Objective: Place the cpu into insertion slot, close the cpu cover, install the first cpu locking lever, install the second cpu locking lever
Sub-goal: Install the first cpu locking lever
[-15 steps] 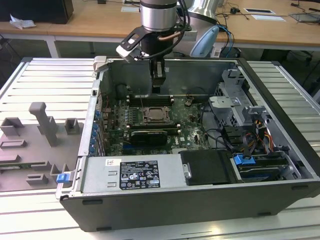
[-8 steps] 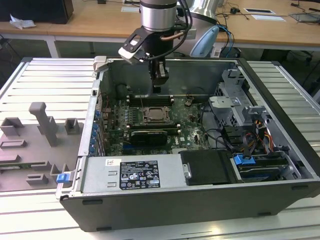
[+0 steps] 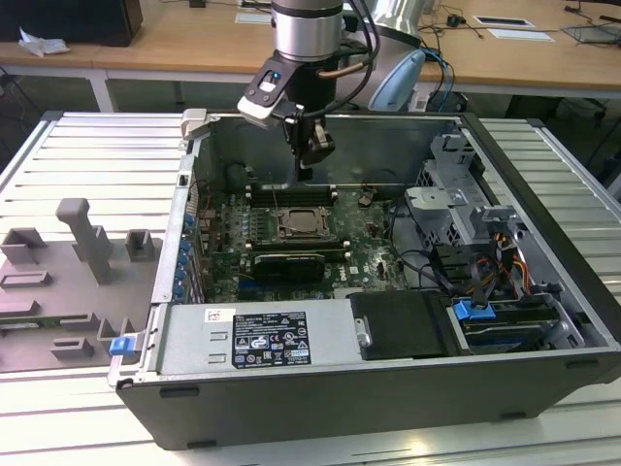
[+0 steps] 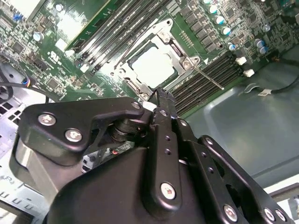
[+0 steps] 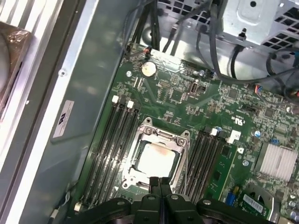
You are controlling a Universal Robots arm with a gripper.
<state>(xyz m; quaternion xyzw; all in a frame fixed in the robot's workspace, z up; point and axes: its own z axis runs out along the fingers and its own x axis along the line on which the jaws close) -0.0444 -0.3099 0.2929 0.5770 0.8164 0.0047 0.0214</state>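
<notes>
We see the pincer (image 5: 160, 181) pressed together, empty, near the cpu cover (image 5: 161, 134); sliding off the thin locking lever (image 4: 208, 77) beside it could, we judge, scrape the green board (image 5: 243, 107)

A robotics lab or workshop. Below the jaws of the gripper (image 3: 306, 175) an open computer case (image 3: 408, 408) sits on a slatted metal bench (image 3: 78, 155). Beyond them stand wooden desks (image 3: 184, 39) with cables (image 3: 454, 19) and papers (image 3: 519, 34).

I saw the flat, square, silver-grey metal cpu (image 5: 156, 158) lying level in the dark square insertion slot (image 5: 132, 173). The thin silver metal cpu cover (image 5: 161, 134) was folded down, framing it. One thin silver wire locking lever (image 4: 208, 77) jutted slantwise from the cover's corner.
</notes>
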